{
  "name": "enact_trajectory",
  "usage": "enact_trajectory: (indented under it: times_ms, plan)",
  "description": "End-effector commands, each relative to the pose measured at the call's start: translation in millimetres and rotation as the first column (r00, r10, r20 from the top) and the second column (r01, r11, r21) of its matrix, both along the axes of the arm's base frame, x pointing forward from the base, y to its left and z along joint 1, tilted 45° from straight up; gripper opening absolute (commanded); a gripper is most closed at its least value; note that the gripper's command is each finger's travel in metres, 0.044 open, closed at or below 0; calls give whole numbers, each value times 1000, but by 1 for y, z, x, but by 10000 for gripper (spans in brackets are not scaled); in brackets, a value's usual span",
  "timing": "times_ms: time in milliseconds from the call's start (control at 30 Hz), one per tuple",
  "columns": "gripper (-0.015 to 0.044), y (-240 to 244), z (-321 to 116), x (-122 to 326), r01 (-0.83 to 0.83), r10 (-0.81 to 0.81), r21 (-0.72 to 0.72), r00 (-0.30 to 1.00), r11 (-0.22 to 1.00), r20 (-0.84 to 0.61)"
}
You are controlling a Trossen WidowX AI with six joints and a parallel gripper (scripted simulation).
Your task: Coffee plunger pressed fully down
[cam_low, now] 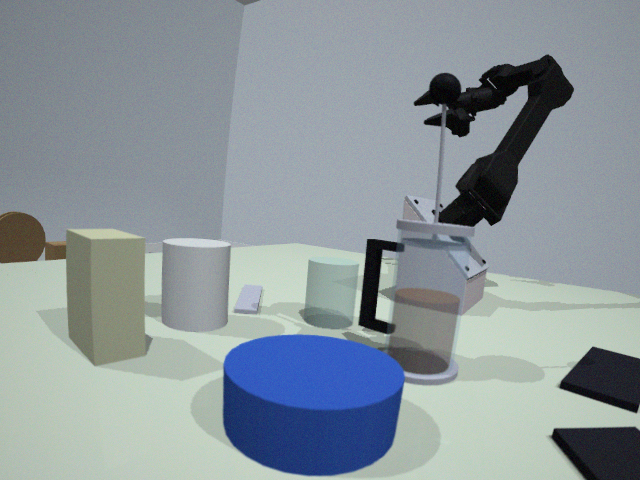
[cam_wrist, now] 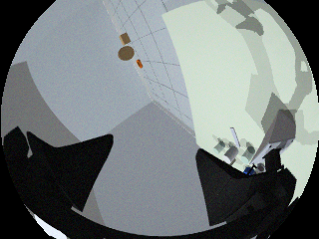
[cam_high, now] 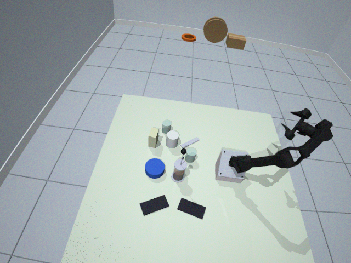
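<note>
The coffee press [cam_high: 179, 173] [cam_low: 424, 330] stands upright on the table, with a clear body, brown contents and a black handle. Its plunger is up: a long thin rod rises from the lid to a round black knob [cam_high: 183, 150] [cam_low: 445, 88]. My gripper [cam_high: 286, 118] [cam_low: 419, 112] [cam_wrist: 156, 147] is open and empty, raised high on the robot's side, well to the right of the press in the top view. In the exterior view the knob overlaps the gripper only in the line of sight. In the wrist view the press is mostly hidden behind a finger.
A blue disc [cam_high: 154, 167] [cam_low: 313, 403] is beside the press. A pale green cylinder [cam_high: 190, 155] [cam_low: 331, 292], white cylinder [cam_high: 171, 139] [cam_low: 195, 284], beige block [cam_high: 153, 138] [cam_low: 105, 299] and flat white bar [cam_high: 190, 142] stand or lie nearby. Two dark plates [cam_high: 154, 205] [cam_high: 191, 208] lie in front.
</note>
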State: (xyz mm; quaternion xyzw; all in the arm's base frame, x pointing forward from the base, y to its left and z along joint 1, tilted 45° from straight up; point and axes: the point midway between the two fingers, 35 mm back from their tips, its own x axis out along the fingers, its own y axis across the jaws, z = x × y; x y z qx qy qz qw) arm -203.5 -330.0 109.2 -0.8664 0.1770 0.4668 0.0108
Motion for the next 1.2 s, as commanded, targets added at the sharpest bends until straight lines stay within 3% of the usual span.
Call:
enact_trajectory:
  times_ms: [0, 133, 333, 533, 700, 933, 1167]
  plan:
    - [426, 0, 0, 2, 0, 0, 0, 1000, 1000, 2]
    - [440, -11, 3, 27, -104, 104, -57, 995, 993, -13]
    - [440, -40, 19, 120, -440, 430, -269, 898, 857, -98]
    - [440, -38, 29, 205, -697, 667, -383, 708, 606, -232]
    - [440, -21, 45, 292, -813, 794, -526, 483, 250, -369]
    - [440, 43, 67, 396, -719, 801, -631, 178, -291, -572]
    - [440, 140, 92, 467, -331, 646, -612, 10, -718, -763]
